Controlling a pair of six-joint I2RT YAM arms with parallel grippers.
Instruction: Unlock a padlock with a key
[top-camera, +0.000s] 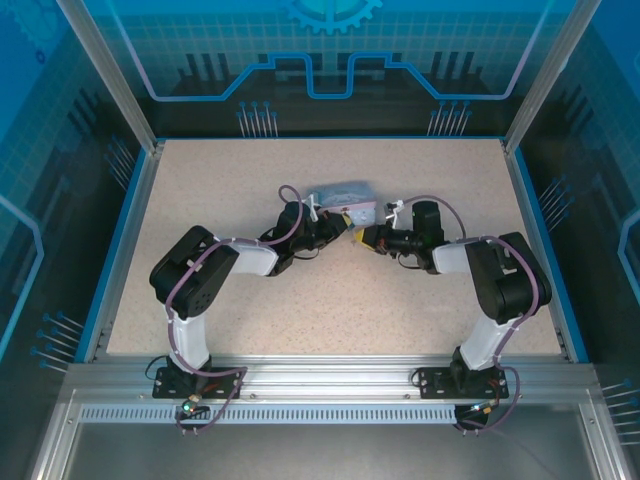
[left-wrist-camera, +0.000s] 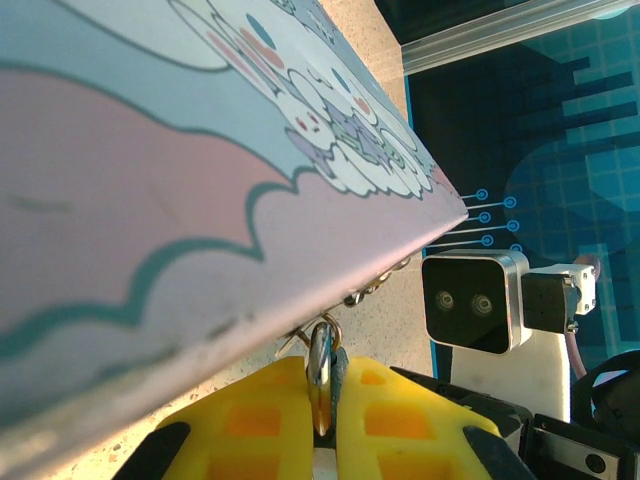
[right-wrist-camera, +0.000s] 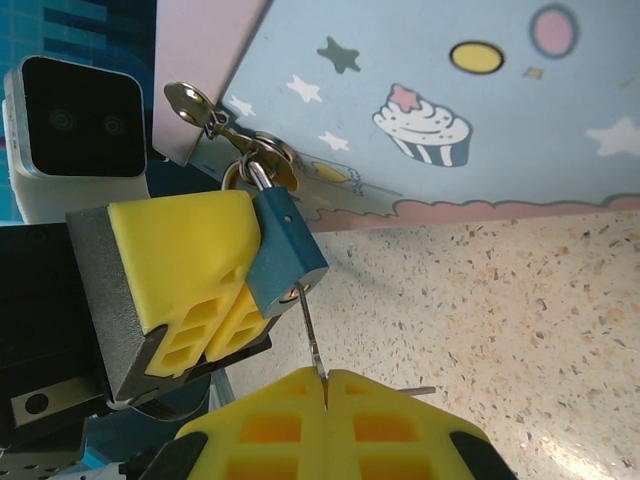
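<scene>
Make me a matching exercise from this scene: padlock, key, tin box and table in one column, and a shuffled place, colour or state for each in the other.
Column one
1. padlock
2. key
3. tin box
4. table

Column two
A. speckled beige
B. pinched in the right end effector, tip at the padlock's underside
C. pastel blue and pink, cupcake print
D. clamped in the left end effector

Pairs: 1-D, 2-B, 3-C, 4-A

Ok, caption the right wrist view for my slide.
Right pincer holds key in padlock gripped by left pincer.
</scene>
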